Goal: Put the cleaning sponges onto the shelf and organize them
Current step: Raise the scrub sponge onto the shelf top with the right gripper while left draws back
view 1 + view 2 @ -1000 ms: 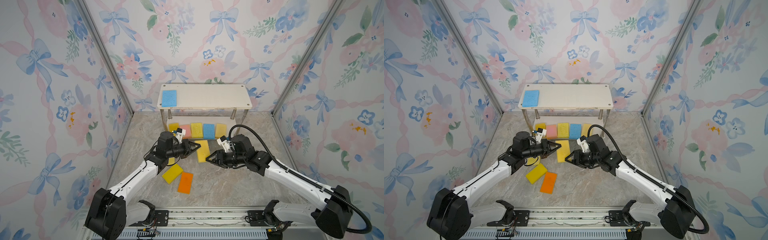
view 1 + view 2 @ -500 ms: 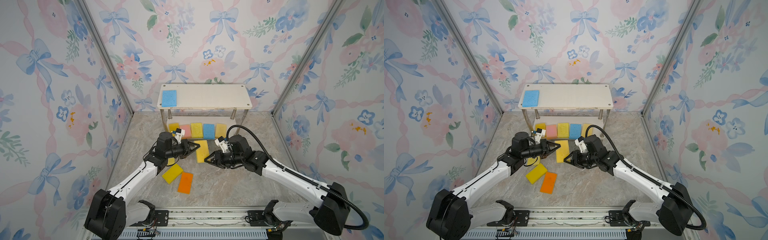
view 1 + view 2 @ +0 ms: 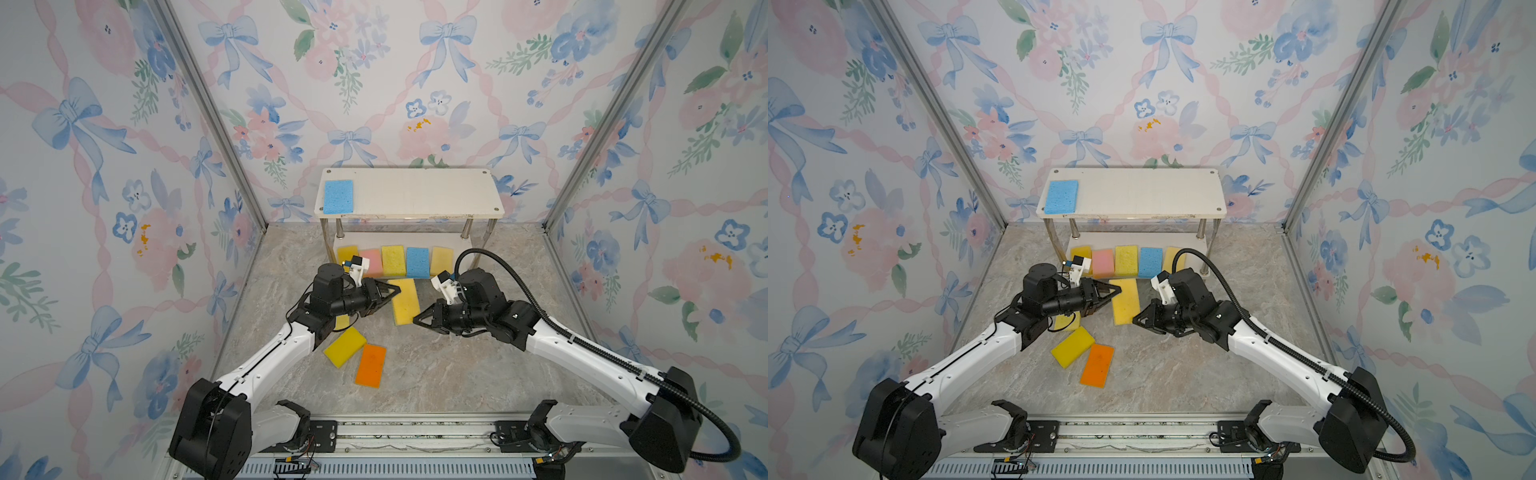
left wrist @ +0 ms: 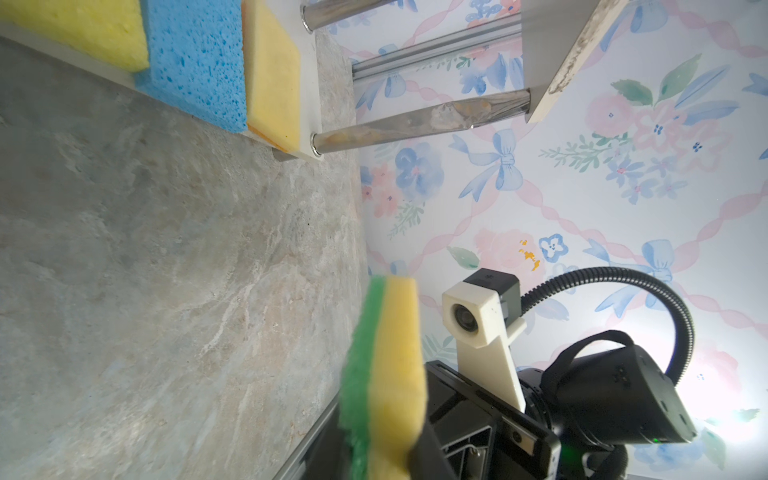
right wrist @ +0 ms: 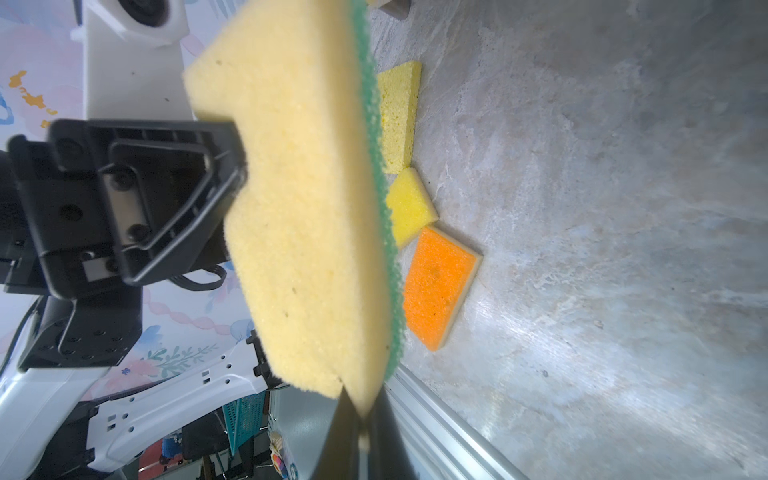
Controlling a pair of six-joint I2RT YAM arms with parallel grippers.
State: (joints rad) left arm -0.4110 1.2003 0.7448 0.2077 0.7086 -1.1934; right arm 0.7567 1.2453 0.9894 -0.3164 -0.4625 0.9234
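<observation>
the yellow rectangular foam sponge with a green scouring layer [image 3: 405, 301] is held level, yellow face up, clear of the grey marbled floor [image 3: 457, 374] in front of the white two-tier shelf with metal posts [image 3: 415, 195]. the right gripper [image 3: 417, 321] is clamped on its near end. the left gripper [image 3: 392, 293] straddles its left edge, one finger [image 5: 187, 137] seated in a dent in the yellow face; whether it grips cannot be told. a row of five sponges [image 3: 392, 261] fills the lower board. a blue sponge [image 3: 338, 196] lies on the upper board's left end. a yellow sponge [image 3: 345, 347] and an orange sponge [image 3: 370, 365] lie just beside each other on the floor.
</observation>
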